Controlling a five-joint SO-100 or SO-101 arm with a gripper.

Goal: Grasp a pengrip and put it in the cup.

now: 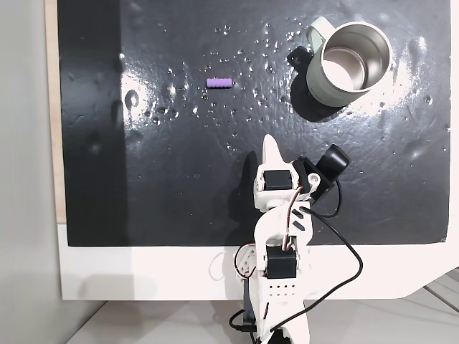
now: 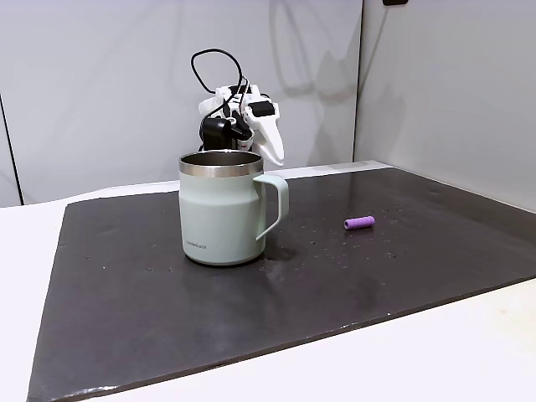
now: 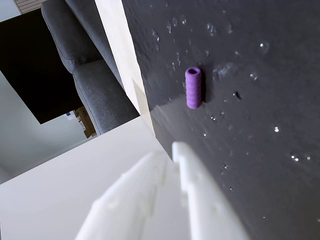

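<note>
A: Pengrip (image 1: 219,82) first, but start at the claw (image 3: 172,147): where does it stand?

B: In the wrist view its two white fingers lie pressed together with nothing between them. In the fixed view from above, the claw tip (image 1: 270,147) hangs over the black mat (image 1: 143,179), well apart from the pengrip, which lies on its side toward eleven o'clock from the tip.

A: How should the reach go?

B: My judgement: spread the fingers before coming down, and turn the wrist so they close across the ribbed purple barrel, not along it. It looks soft and small, so a centred, gentle pinch should keep it from rolling away.

A: And the cup (image 1: 349,63)?

B: Upright toward one o'clock from the claw, handle (image 2: 275,203) at the side. Its steel inside looks bare.
</note>
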